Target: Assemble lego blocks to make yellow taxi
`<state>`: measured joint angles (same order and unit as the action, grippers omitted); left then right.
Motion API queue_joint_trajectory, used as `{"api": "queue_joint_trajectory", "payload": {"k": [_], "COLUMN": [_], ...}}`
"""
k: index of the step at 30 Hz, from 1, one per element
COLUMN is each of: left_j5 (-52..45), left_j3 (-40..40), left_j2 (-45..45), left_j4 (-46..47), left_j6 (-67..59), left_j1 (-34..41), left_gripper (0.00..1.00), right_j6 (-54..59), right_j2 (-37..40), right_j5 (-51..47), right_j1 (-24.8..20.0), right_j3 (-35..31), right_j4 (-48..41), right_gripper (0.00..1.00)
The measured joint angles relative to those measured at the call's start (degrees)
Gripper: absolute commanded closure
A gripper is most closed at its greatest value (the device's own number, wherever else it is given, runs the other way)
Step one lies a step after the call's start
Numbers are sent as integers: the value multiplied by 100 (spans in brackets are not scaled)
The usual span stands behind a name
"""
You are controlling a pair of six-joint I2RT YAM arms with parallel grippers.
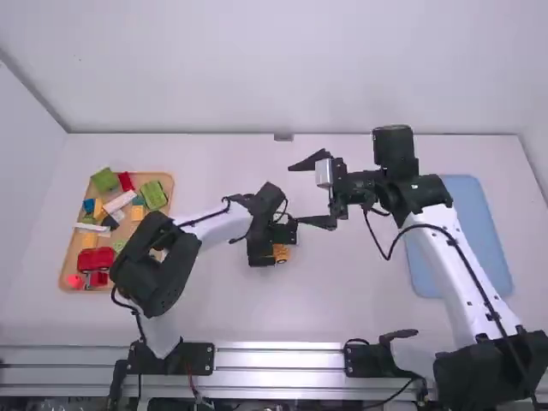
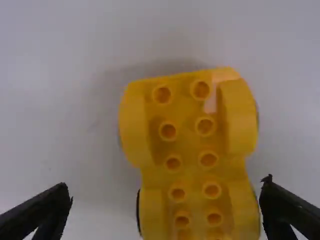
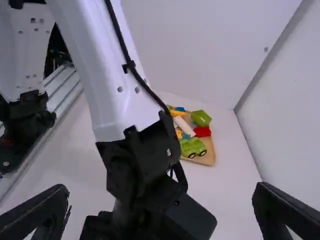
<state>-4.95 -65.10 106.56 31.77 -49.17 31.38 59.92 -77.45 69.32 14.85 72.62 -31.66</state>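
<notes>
Yellow plastic car base with studs (image 2: 187, 150): on the white tabletop (image 1: 342, 300), beneath the left tool, near the middle; no upper blocks on it.
Left tool (image 2: 166, 185): spread wide over the base, gripping nothing.
Right tool (image 3: 162, 189): wide and empty, raised above the tabletop on its own side.
Tan shallow tray (image 1: 72, 257): at the far left, holding mixed pieces, among them small yellow-orange plastic blocks (image 1: 138, 212).
Step in hand: placing or steadying the base, I judge, with the taxi's upper part still to be built.
Next move: if the base needs shifting, centre the left tool, lower and close it across the sides; otherwise fetch a yellow-orange block for the studs.
Risk: the base lies nearer one finger, so an uneven close could skew it.
</notes>
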Motion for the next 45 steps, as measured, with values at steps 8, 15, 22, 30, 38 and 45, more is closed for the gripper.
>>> {"api": "queue_joint_trajectory", "payload": {"k": [8, 15, 22, 30, 38, 45], "left_j5": [188, 157, 162, 162, 168, 289], "left_j3": [-544, -538, -498, -496, -496, -496], "left_j2": [-560, -1357, -1770, -1906, -1906, -1906], "left_j4": [581, 398, 387, 817, 1189, 1445], "left_j6": [905, 1843, 3585, 5792, 7388, 8231], "left_j1": [-343, -1436, -3012, -4704, -5807, -6312], "left_gripper": [1, 1, 1, 1, 1, 1], "right_j6": [-990, -1272, -2243, -3270, -3425, -3056], "right_j2": [-2, -365, -1340, -1923, -1926, -1928], "right_j5": [-732, -940, -962, -973, -1163, -1399], "right_j1": [501, 649, 927, 1182, 1617, 1921], "right_j3": [0, 0, -2, -15, -17, -17], "right_j4": [789, 1388, 3204, 4374, 4297, 4033], "right_gripper": [2, 2, 2, 2, 2, 2]}}
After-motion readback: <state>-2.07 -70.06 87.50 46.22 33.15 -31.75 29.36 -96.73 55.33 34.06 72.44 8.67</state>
